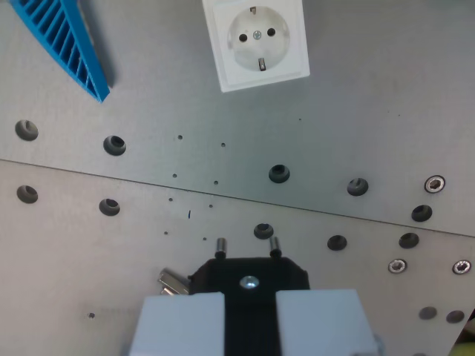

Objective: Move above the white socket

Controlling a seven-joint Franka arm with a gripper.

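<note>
The white socket [256, 42] lies flat on the grey metal plate [356, 111], at the top centre of the wrist view, with two round holes and earth clips facing the camera. My gripper [250, 300] is at the bottom centre, its two pale fingers [182, 322] shut on a black plug [223, 274]. The plug's two metal pins [220, 245] point toward the socket. The plug sits well short of the socket, with a wide stretch of plate between them. The lower part of the plug is hidden between the fingers.
A blue ribbed plastic part [67, 41] lies at the top left. The plate has a seam running across the middle and several round holes [279, 173] and screws [434, 183]. A small metal piece [172, 282] sticks out at the wrist view's left of the plug.
</note>
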